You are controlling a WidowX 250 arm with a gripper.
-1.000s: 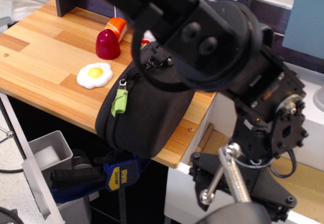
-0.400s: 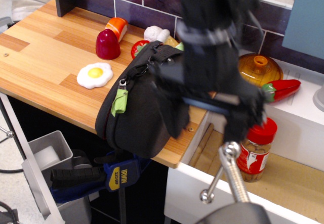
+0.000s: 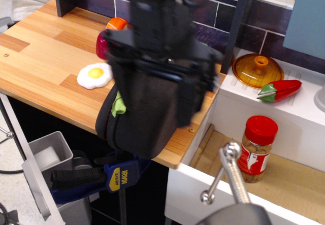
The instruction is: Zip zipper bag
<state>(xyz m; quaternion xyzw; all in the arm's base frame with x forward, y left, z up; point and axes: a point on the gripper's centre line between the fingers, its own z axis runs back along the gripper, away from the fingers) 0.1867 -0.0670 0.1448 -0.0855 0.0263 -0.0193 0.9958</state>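
Observation:
The zipper bag point(image 3: 136, 131) is a large black fabric case. It stands on the front edge of the wooden counter point(image 3: 40, 57) and hangs partly over it. Its lime-green pull tab point(image 3: 118, 105) shows on the left side, with a thin red line of lining below it. My gripper point(image 3: 161, 90) is a motion-blurred black mass directly in front of the bag's upper half, hiding the top and the strap. The blur does not let me tell how its jaws stand or whether it touches the bag.
A fried-egg toy point(image 3: 95, 74), a dark red toy point(image 3: 101, 46) and an orange toy point(image 3: 116, 23) lie left of the bag. At right are an orange dome lid point(image 3: 258, 68), a red pepper point(image 3: 280, 89) and a red-capped jar point(image 3: 256, 142). A blue clamp point(image 3: 121, 177) sits below the counter edge.
The arm has swept from the right side leftward and now covers the bag's top. The jar, pepper and dome lid came into view. The bag has not moved.

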